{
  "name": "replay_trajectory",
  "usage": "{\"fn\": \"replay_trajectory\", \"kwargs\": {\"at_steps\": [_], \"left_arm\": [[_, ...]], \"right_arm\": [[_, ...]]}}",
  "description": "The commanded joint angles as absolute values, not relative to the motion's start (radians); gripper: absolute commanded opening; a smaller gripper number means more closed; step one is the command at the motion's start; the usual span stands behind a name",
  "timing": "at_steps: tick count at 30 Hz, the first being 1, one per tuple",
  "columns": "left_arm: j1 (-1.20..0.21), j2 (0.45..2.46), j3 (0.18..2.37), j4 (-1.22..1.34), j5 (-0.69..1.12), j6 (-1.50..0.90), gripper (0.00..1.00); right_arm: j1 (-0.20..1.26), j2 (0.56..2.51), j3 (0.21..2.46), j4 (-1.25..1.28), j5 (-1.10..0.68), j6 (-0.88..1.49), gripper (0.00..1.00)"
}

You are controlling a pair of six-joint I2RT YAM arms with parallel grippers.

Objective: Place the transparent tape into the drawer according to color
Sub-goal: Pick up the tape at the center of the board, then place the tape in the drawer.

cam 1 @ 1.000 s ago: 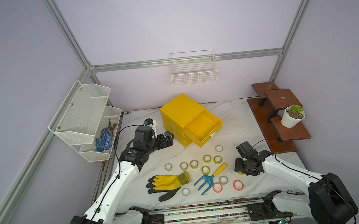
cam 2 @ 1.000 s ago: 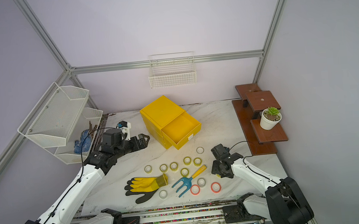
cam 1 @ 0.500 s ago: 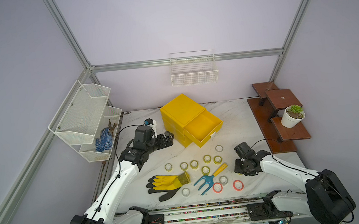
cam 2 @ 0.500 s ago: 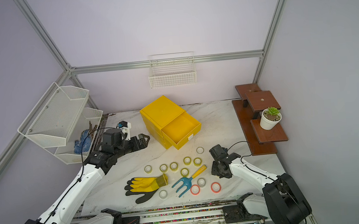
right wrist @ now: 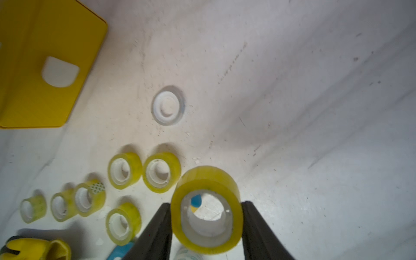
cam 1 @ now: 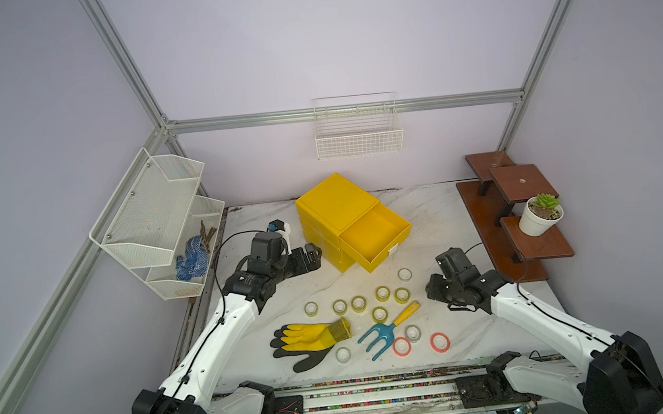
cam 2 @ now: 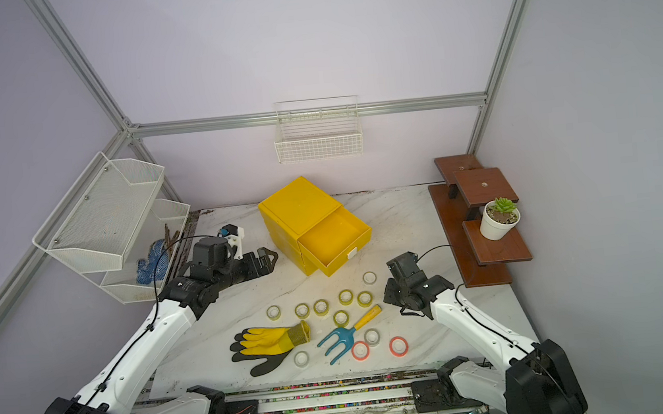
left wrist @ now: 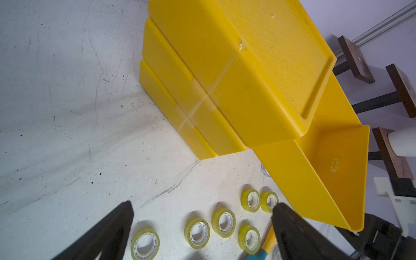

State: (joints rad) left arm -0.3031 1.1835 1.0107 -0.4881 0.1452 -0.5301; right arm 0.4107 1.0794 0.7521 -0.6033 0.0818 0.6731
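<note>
Both top views: top drawer [cam 1: 373,231] of yellow cabinet [cam 1: 331,204] stands pulled out; loose tape rolls [cam 1: 358,303] lie in front of it.
Left wrist: left claw [left wrist: 202,203] spread wide, empty, beside cabinet.
Right wrist: right claw [right wrist: 206,203] clamped on yellow-green roll [right wrist: 206,216], in front of cabinet.
Risk: the pinch is on curved sides, so the roll may twist free in carry or clip the drawer's front wall.
</note>
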Motion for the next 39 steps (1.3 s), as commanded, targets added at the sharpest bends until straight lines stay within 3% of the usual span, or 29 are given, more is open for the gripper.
{"fn": "replay_trajectory", "kwargs": {"at_steps": [1,8,14,19,27,39], "left_arm": [[-0.298,1.188,1.017,-0.469,0.158,-0.517,1.00],[-0.295,1.198,1.019,-0.471,0.156,-0.517,1.00],[-0.288,1.207,1.020,-0.474,0.157,-0.515,1.00],[-0.284,1.212,1.020,-0.476,0.158,-0.514,1.00],[-0.276,1.215,1.022,-0.481,0.161,-0.514,1.00],[-0.263,1.219,1.026,-0.483,0.180,-0.517,1.00]], "right_arm": [[0.414,1.006,0.809,-0.531,0.122,0.616,0.46],[0.414,1.020,1.026,-0.444,0.059,0.491,0.46],[0.416,1.229,1.267,-0.410,-0.079,0.459,0.46],[0.438,1.474,1.485,-0.538,-0.147,0.440,0.45],[0.490,1.672,1.626,-0.681,-0.058,0.336,0.46],[0.513,1.767,1.731,-0.829,0.021,0.230,0.51]]}}
